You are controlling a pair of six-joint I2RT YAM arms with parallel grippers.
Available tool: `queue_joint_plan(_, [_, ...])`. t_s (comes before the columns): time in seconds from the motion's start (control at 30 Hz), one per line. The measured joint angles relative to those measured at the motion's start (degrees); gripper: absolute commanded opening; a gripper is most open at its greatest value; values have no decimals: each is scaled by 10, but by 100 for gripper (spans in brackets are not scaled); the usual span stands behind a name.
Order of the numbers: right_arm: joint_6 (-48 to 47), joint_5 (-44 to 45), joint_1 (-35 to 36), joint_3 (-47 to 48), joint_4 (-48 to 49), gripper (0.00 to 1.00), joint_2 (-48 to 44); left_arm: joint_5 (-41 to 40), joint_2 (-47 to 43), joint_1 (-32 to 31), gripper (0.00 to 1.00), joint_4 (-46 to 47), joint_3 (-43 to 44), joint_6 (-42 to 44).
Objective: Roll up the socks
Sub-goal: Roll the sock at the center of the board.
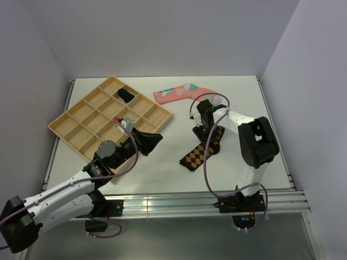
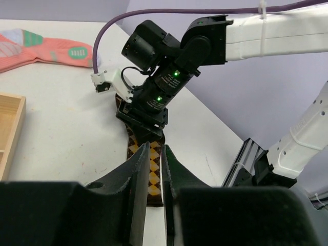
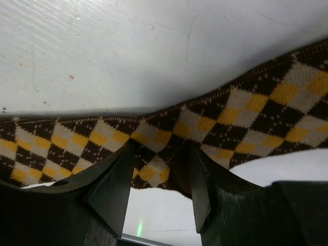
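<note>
The brown-and-orange diamond sock (image 1: pixel 196 157) lies on the white table in front of the right arm. My right gripper (image 1: pixel 205 135) points down onto its far end and is part open around a bunched fold of it (image 3: pixel 154 166). It also shows in the left wrist view (image 2: pixel 134 146), under the right gripper (image 2: pixel 146 123). My left gripper (image 1: pixel 156 141) hovers left of the sock, jaws almost together and empty (image 2: pixel 152 149). The pink sock (image 1: pixel 181 93) with teal and white patches lies flat at the back. The dark navy sock (image 1: pixel 126 96) sits in a far compartment of the tray.
A wooden tray (image 1: pixel 60 129) with several compartments lies angled at the back left, its corner showing in the left wrist view (image 2: pixel 13 128). Grey walls close in the table on three sides. An aluminium rail (image 1: pixel 179 201) runs along the near edge.
</note>
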Motion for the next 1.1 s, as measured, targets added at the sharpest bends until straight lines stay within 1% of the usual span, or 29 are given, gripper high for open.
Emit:
queue_joint_plan(0.2, [-24,-7,0,31,-17,52,38,-11,-20,0,21,-32,0,2])
queue_joint_plan(0.53, [-62,-13,10,50,-32,52,53,-22,-31,0,22,-53,3,11])
queue_joint_plan(0.9, [-78,-17,85,108,-19,52,93,-24,-19,0,22,-54,3,11])
queue_joint_plan(1.1, [-96,-33,94,122,-9,54,100,-27,-19,0,22,-54,3,11])
